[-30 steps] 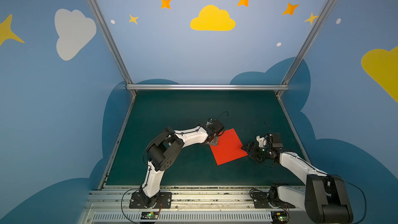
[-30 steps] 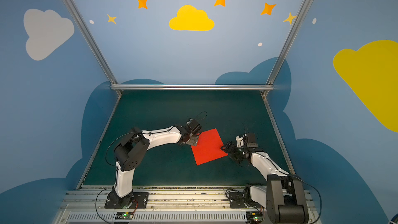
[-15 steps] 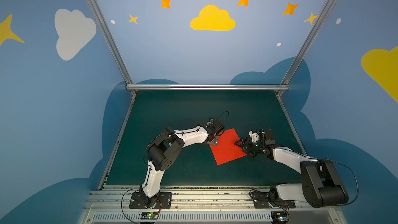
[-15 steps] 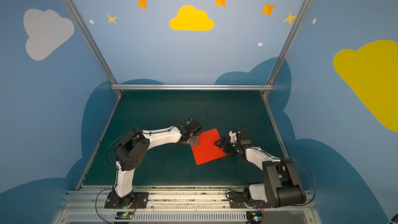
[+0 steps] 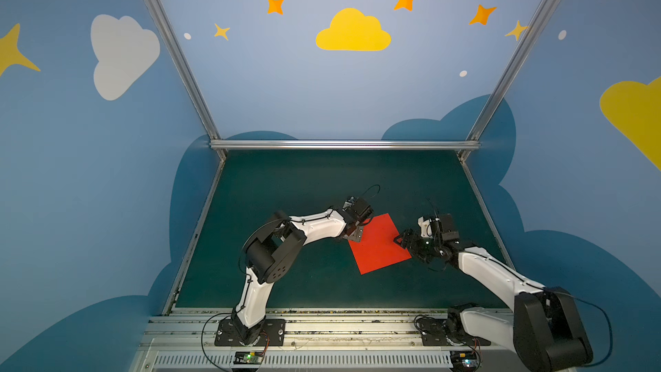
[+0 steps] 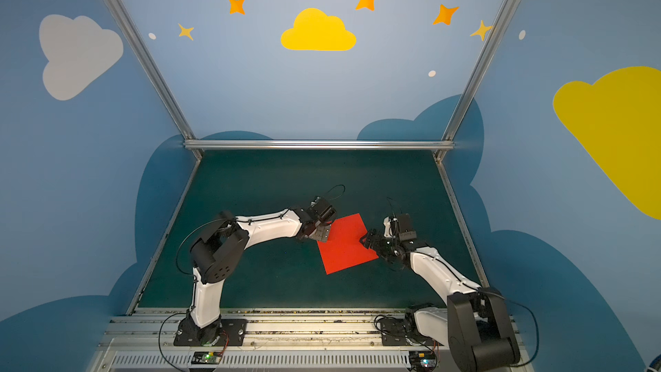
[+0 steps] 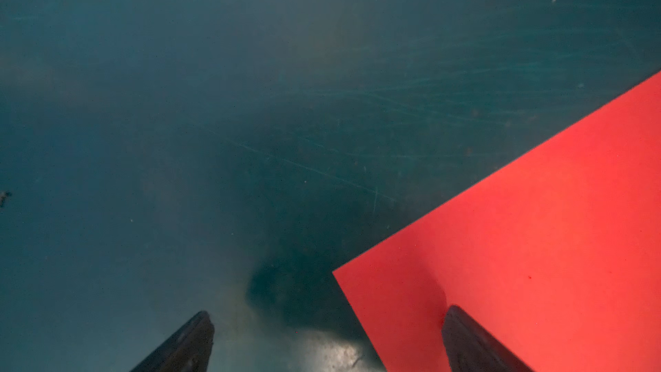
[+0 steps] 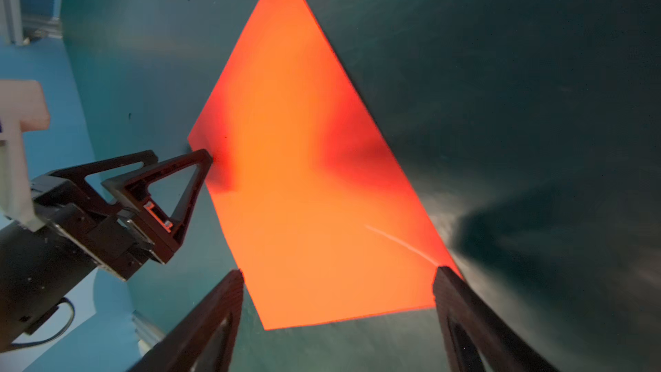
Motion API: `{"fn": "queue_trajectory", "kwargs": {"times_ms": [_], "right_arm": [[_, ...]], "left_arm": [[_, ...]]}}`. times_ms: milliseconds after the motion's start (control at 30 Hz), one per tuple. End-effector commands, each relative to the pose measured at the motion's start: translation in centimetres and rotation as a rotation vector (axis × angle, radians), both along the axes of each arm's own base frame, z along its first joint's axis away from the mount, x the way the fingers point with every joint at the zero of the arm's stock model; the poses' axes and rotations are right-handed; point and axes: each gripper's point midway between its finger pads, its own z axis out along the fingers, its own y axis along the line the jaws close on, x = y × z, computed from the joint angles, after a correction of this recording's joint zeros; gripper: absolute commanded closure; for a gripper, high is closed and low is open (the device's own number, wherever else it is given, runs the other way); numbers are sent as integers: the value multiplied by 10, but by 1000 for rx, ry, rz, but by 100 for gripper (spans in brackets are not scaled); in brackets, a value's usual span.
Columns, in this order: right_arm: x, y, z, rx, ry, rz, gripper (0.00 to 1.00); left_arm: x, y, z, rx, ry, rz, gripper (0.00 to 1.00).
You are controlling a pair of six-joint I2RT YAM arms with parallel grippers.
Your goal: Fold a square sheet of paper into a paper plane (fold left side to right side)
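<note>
The square sheet of paper lies unfolded on the green mat. The left gripper, jaws wide apart, rests one finger on the sheet's left corner. The right gripper gapes over its right edge, gripping nothing.

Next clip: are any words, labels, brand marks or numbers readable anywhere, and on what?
None can be read.
The square sheet of paper is plain red, unprinted.
The walls bear only painted clouds and stars, no lettering.
The small circuit boards by the arm bases are too small to read.
</note>
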Motion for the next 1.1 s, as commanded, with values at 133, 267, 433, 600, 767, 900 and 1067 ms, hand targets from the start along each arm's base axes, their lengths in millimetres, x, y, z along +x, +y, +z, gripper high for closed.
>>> {"fn": "queue_trajectory", "kwargs": {"times_ms": [133,267,433,600,767,900,1067], "right_arm": [[-31,-19,-27,-82,124,-33,17],[-32,-13,-34,-43,138,-27,18],[-28,1,-38,33,136,-14,20],[-19,8,-39,84,127,-24,22],[-9,17,-39,123,104,-12,22],[-2,20,-37,131,91,2,22],[5,6,-31,37,75,-5,21]], "left_arm": [[-7,9,-25,60,56,-14,0],[-7,8,-26,59,57,-15,0],[-7,8,-27,59,58,-18,0],[-7,7,-27,56,55,-19,0],[-7,6,-28,55,56,-22,0],[-6,5,-28,49,55,-24,0],[-7,3,-29,36,61,-27,0]]}}
